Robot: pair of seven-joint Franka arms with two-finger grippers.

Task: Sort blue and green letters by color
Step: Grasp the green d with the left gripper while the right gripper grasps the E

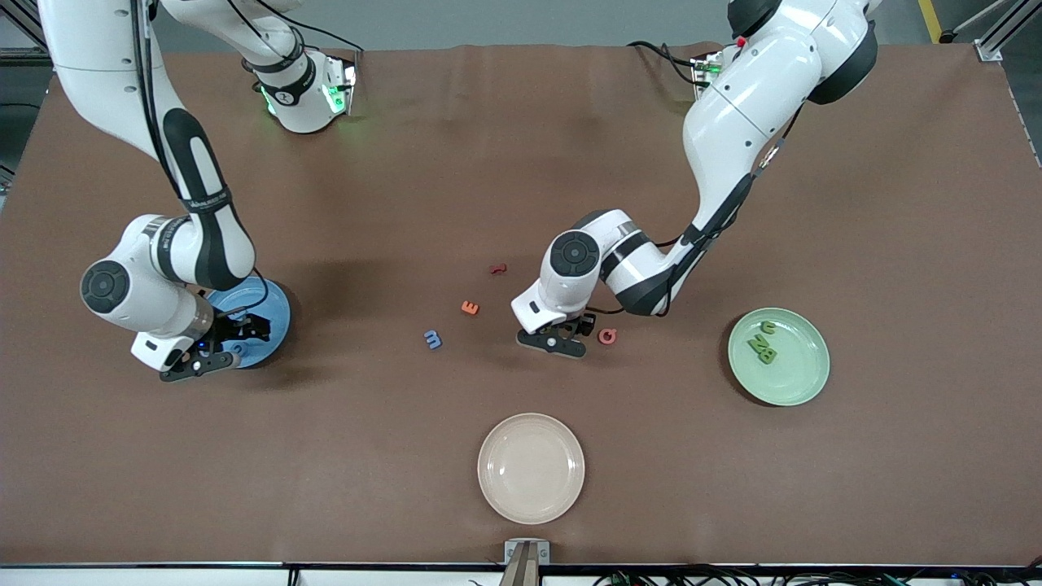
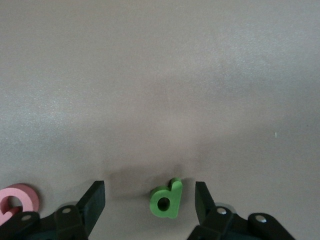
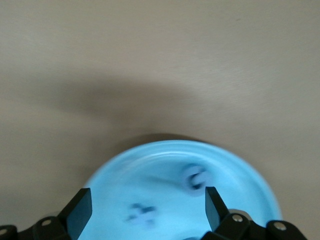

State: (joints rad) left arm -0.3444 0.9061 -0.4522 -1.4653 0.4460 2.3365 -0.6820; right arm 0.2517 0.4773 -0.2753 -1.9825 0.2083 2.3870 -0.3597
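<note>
Letters are mostly sorted. Three green letters (image 1: 765, 342) lie on the green plate (image 1: 802, 387), at two o'clock from the empty cream plate (image 1: 531, 467). One blue letter (image 1: 432, 339) waits on the table. At its three o'clock the left gripper (image 1: 562, 337) straddles the last green letter (image 2: 166, 199), jaws apart (nothing gripped). At nine o'clock the right gripper (image 1: 213, 352) hangs open over the blue plate (image 1: 273, 313), which holds blue letters (image 3: 196, 178).

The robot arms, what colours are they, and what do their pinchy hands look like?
Both arms are shiny white with black bands and round black caps at the joints, and thin black cables run along them. Green lights glow at their bases. The left gripper and the right gripper are black, each with two flat, wedge-shaped fingers fixed by silver screws.
</note>
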